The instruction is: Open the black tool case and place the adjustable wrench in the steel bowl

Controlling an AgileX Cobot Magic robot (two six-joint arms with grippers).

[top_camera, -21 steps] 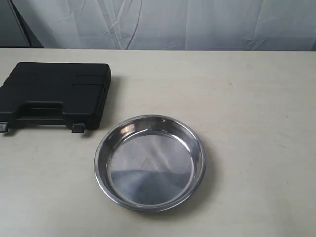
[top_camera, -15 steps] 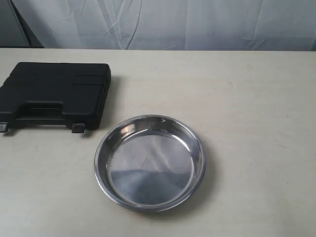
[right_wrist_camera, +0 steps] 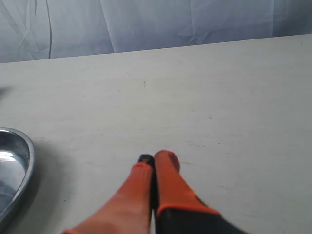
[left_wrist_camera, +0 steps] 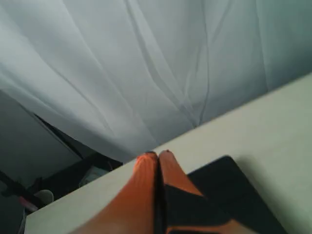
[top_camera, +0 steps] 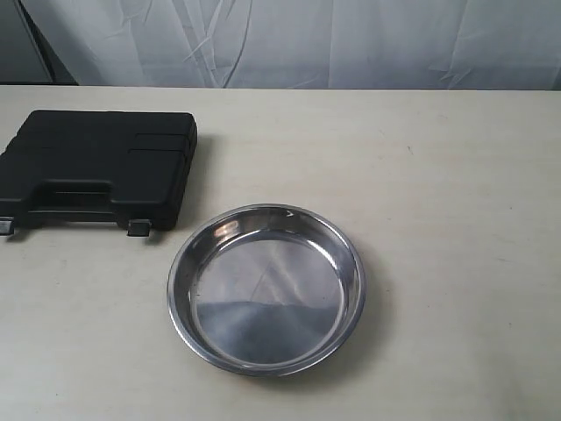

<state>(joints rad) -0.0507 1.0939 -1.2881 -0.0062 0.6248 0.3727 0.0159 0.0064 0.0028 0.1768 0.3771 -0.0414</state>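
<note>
Black tool case [top_camera: 101, 167] lies closed, steel bowl [top_camera: 263, 303] close by to catch its wrench; left tool [left_wrist_camera: 158, 155], right tool [right_wrist_camera: 154, 159] pinched together, empty.

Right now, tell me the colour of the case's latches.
Grey latches on the black tool case; clearest in the exterior view.

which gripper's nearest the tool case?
Left gripper: the black tool case lies well below its fingertips. Right gripper has only table and the steel bowl nearby.
</note>
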